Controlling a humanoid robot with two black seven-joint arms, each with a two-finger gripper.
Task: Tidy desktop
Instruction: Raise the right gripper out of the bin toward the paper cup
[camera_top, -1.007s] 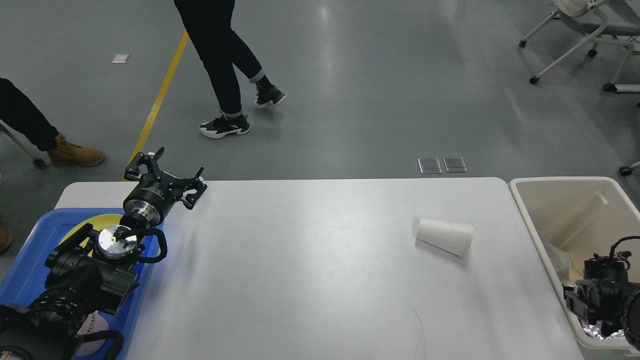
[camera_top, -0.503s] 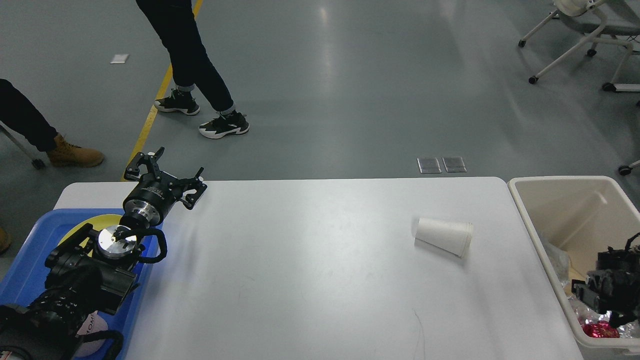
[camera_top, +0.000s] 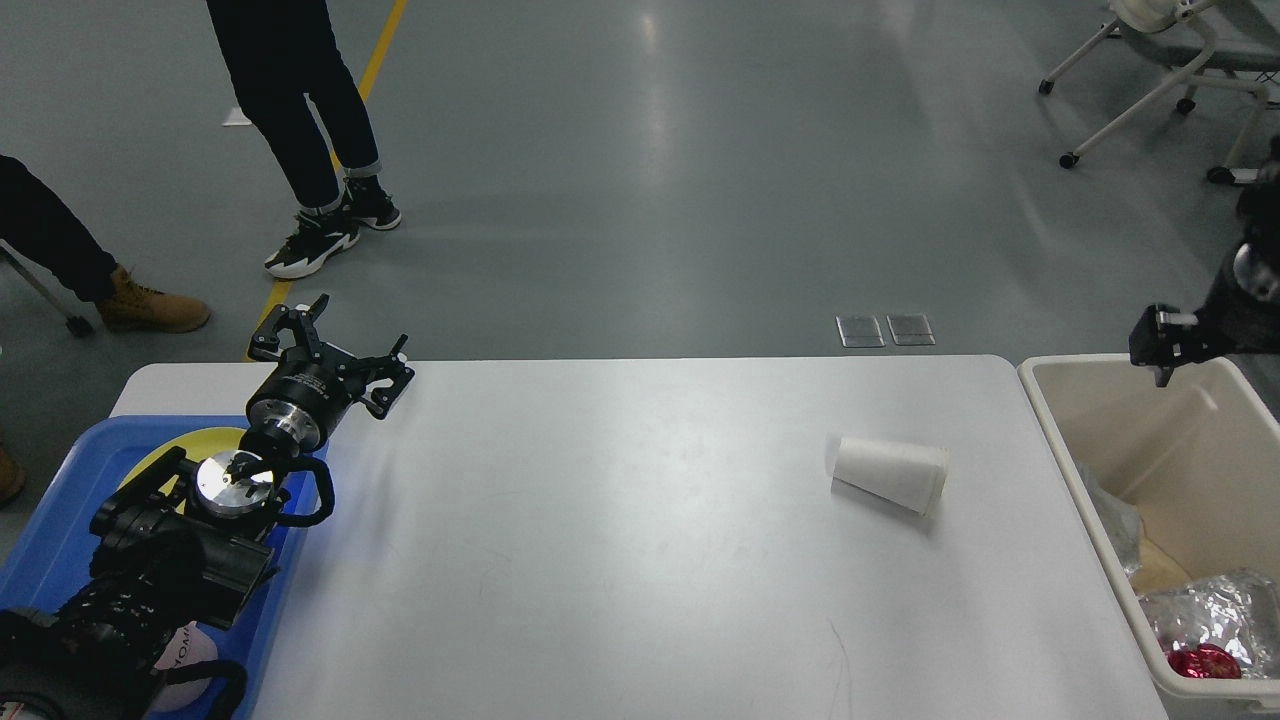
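Note:
The white desktop (camera_top: 620, 540) fills the middle of the head view. A white paper cup (camera_top: 890, 475) lies on its side on the right part of it. My left gripper (camera_top: 338, 345) is open and empty, held above the desktop's far left corner, just beyond the blue tray (camera_top: 45, 545). My right gripper (camera_top: 1162, 342) is small and dark at the right edge, above the far rim of the beige bin (camera_top: 1125, 395). Its fingers cannot be told apart. It is far from the cup.
The blue tray holds a yellow plate (camera_top: 175, 450) under my left arm. The bin holds crumpled silver foil (camera_top: 1215, 605) and a red item (camera_top: 1205, 662). People's legs (camera_top: 290, 110) stand on the floor beyond the desktop, and wheeled chair bases (camera_top: 1150, 90) stand at the far right.
My right arm rose from low inside the bin to above its far rim, uncovering the foil and red item. The walking person moved left. The left arm and cup stayed still.

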